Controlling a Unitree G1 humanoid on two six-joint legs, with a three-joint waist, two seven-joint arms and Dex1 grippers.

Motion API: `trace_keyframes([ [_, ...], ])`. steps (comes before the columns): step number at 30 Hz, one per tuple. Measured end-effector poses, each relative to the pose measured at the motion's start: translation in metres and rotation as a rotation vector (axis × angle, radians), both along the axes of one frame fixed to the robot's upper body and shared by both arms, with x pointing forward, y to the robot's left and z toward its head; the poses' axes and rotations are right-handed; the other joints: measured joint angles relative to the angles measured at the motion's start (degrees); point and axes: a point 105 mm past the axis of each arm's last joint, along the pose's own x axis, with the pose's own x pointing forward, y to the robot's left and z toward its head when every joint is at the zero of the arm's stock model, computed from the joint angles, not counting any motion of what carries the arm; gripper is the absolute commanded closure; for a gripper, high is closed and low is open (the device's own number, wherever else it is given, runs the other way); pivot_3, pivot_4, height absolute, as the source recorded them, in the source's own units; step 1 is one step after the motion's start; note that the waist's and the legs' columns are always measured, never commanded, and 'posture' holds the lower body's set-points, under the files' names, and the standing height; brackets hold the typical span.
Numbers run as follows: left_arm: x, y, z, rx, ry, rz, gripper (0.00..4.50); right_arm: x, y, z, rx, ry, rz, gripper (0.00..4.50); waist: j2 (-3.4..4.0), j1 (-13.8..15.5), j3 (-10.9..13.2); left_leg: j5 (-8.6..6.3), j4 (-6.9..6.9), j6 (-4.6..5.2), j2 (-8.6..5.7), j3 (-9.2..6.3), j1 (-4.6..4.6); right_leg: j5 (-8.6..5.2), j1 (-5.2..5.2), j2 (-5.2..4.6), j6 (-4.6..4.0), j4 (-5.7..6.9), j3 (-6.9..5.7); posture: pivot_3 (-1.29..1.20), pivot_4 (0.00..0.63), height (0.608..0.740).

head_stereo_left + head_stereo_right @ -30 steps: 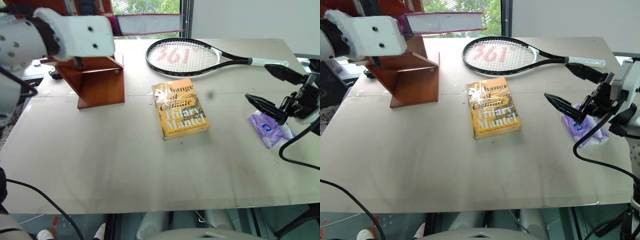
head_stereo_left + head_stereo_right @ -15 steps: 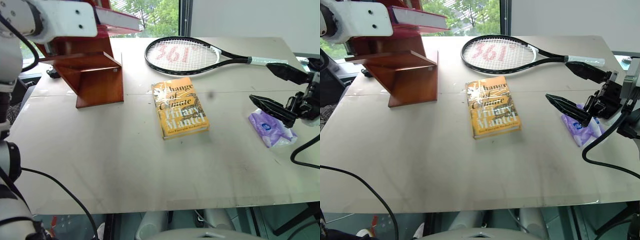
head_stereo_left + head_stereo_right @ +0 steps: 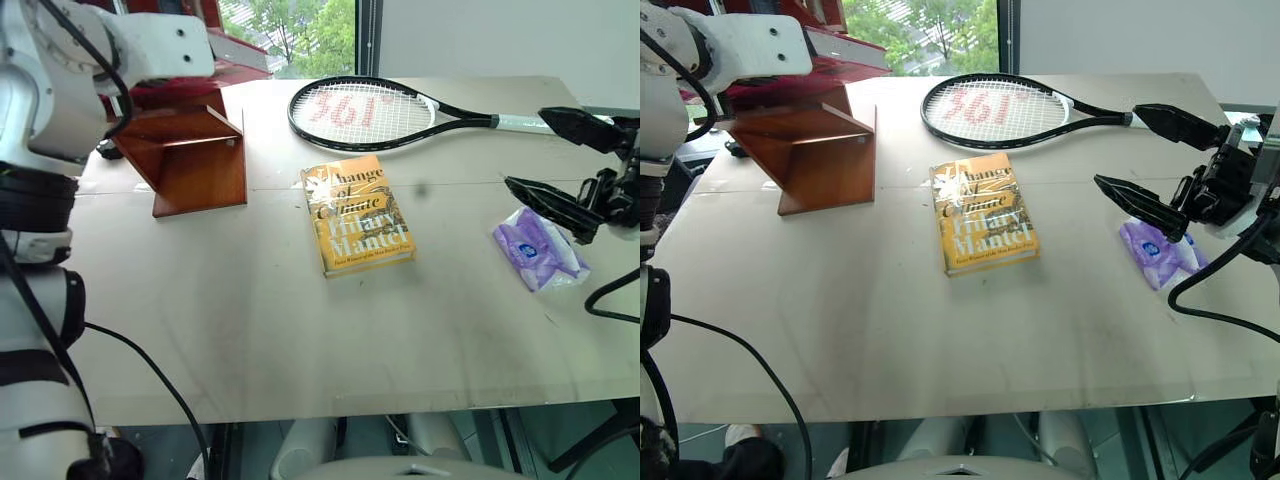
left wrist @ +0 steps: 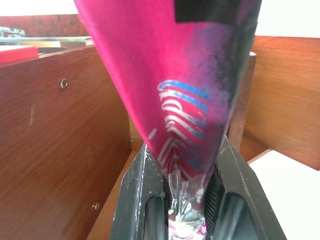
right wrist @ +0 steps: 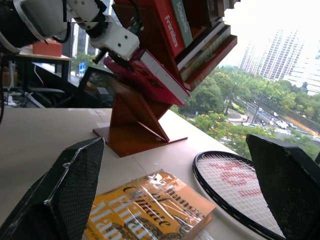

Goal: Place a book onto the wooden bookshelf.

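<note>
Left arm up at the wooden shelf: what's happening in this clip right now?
The left pincer is shut on the magenta-pink book and holds it at the wooden bookshelf, inside a compartment between its boards; the book is not released. The right pincer hangs open and empty above the table, near a purple packet. An orange-yellow book and a tennis racket lie on the table untouched.

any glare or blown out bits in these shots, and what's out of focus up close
Right wrist view: sky past the shelf is blown out white, and the right pincer fingers loom soft. Left wrist view: the pink book sits so near that its print smears. Left eye view: the yellow book cover glints, window light behind.
</note>
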Motion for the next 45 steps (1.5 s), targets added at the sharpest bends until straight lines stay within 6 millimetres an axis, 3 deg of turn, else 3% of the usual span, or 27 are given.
trace_keyframes([
  [9, -0.004, 0.005, -0.004, 0.020, 0.064, 0.048, 4.24, -0.001, 0.002, 0.004, 0.034, 0.000, 0.018, 0.00, 0.00, 0.0, 0.0, 0.00, 0.03, 0.00, 0.00, 0.05, -0.03, 0.00, -0.03, 0.00, 0.00, 0.01, 0.04, 0.00, 0.150, 0.740],
  [18, 0.008, 0.007, -0.008, 0.008, 0.037, 0.082, 4.24, -0.001, 0.003, 0.008, 0.059, -0.012, 0.022, 0.00, 0.04, 0.0, 0.0, 0.04, 0.07, -0.06, 0.00, 0.09, 0.12, 0.00, -0.01, 0.00, -0.01, 0.31, 0.08, 0.00, 0.150, 0.740],
  [19, 0.008, 0.008, -0.008, 0.007, 0.036, 0.085, 3.24, -0.001, 0.003, 0.008, 0.060, -0.012, 0.022, 0.00, 0.04, 0.0, 0.0, 0.05, 0.07, -0.06, 0.00, 0.10, 0.14, 0.01, 0.00, 0.00, -0.02, 0.33, 0.09, 0.00, 0.150, 0.740],
  [20, 0.009, 0.009, -0.008, 0.006, 0.031, 0.087, 2.99, -0.001, 0.003, 0.008, 0.061, -0.012, 0.023, 0.00, 0.04, -0.1, 0.0, 0.05, 0.07, -0.07, 0.01, 0.11, 0.15, 0.02, -0.01, 0.00, -0.04, 0.33, 0.09, 0.00, 0.150, 0.740],
  [26, 0.012, 0.033, -0.011, 0.026, 0.017, 0.148, 0.47, -0.002, 0.004, 0.009, 0.068, -0.006, 0.033, 0.00, -0.05, -0.3, 0.0, 0.03, 0.09, -0.05, 0.00, 0.14, -0.24, 0.03, -0.27, 0.02, -0.04, 0.24, 0.12, 0.00, 0.150, 0.740],
  [30, 0.011, 0.027, -0.009, 0.003, -0.004, 0.084, 0.47, -0.002, 0.004, 0.009, 0.068, -0.004, 0.033, 0.00, -0.06, -0.1, 0.0, 0.03, 0.15, -0.04, -0.01, 0.08, -0.48, 0.03, -0.39, -0.03, -0.04, 0.19, 0.01, 0.00, 0.150, 0.740],
  [36, -0.008, 0.014, -0.002, -0.071, 0.000, -0.045, 0.47, -0.003, 0.003, 0.010, 0.060, -0.003, 0.029, 0.00, -0.06, -0.3, 0.0, 0.03, 0.32, -0.05, -0.01, 0.07, -0.65, 0.03, -0.48, -0.02, -0.04, -0.06, -0.02, 0.00, 0.150, 0.740],
  [38, -0.025, 0.008, 0.006, -0.134, 0.000, -0.102, 0.47, -0.003, 0.002, 0.010, 0.056, 0.000, 0.029, 0.00, -0.06, -0.4, 0.0, 0.03, 0.35, -0.05, 0.00, 0.08, -0.64, 0.03, -0.47, -0.02, -0.04, 0.01, -0.01, 0.00, 0.150, 0.740],
  [40, -0.048, -0.009, 0.014, -0.234, 0.026, -0.225, 0.47, -0.004, 0.000, 0.011, 0.053, 0.010, 0.021, 0.00, -0.06, -0.2, 0.0, 0.03, 0.45, -0.04, 0.00, 0.06, -0.66, 0.03, -0.46, -0.02, -0.05, 0.06, -0.05, 0.00, 0.150, 0.740],
  [42, -0.057, -0.017, 0.017, -0.279, 0.031, -0.280, 0.47, -0.004, -0.001, 0.011, 0.055, 0.012, 0.021, 0.00, -0.06, -0.2, 0.0, 0.02, 0.52, -0.03, 0.00, 0.07, -0.66, 0.03, -0.42, -0.02, -0.04, 0.07, -0.04, 0.00, 0.150, 0.740],
  [45, -0.090, -0.060, 0.024, -0.523, 0.092, -0.505, 0.47, -0.004, -0.002, 0.007, 0.058, 0.043, 0.023, 0.00, -0.07, 0.2, 0.0, -0.04, 0.70, 0.08, -0.01, 0.04, -0.67, 0.06, -0.30, -0.04, 0.02, 0.13, -0.11, 0.00, 0.150, 0.740],
])
